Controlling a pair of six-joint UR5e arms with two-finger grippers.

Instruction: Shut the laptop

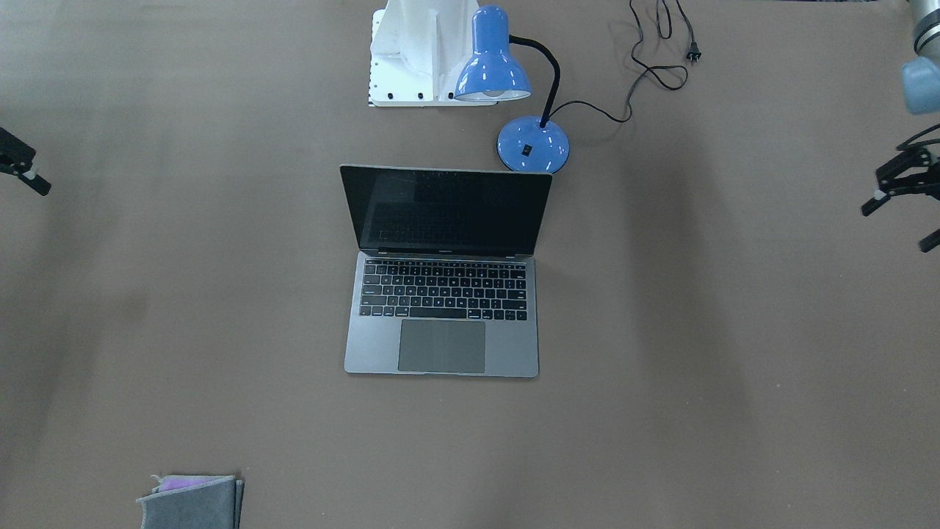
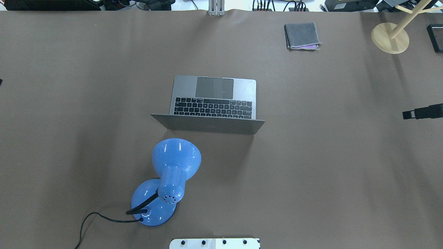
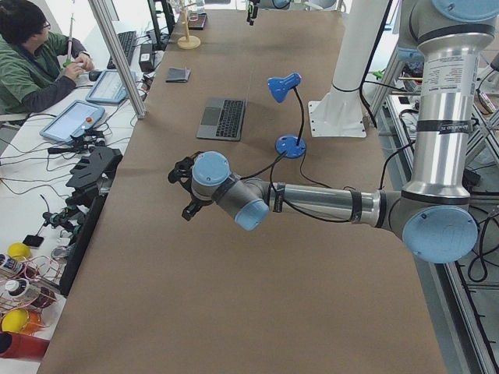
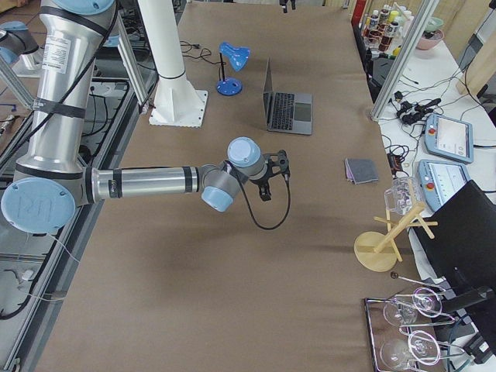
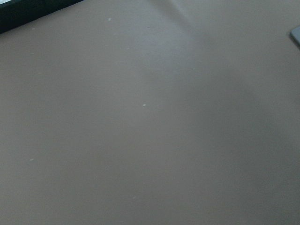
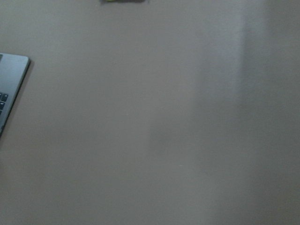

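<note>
The space-grey laptop [image 1: 444,345] stands open in the middle of the table, with a black screen [image 1: 448,209], black keys and a large trackpad. Its lid leans back towards the robot; from overhead I see the lid's back [image 2: 207,125]. My left gripper [image 1: 899,224] hangs open and empty, well above the table, far to the laptop's side. My right gripper [image 2: 409,114] is far out on the other side, also open and empty. A corner of the laptop [image 6: 9,89] shows in the right wrist view. The left wrist view shows mostly bare table.
A blue desk lamp [image 1: 493,66] stands on its base [image 1: 533,145] just behind the lid's corner, its cord [image 1: 653,70] trailing on the table. A folded grey cloth [image 2: 302,35] and a wooden stand [image 2: 390,37] lie at the far edge. The white robot base [image 1: 411,51] is behind the lamp.
</note>
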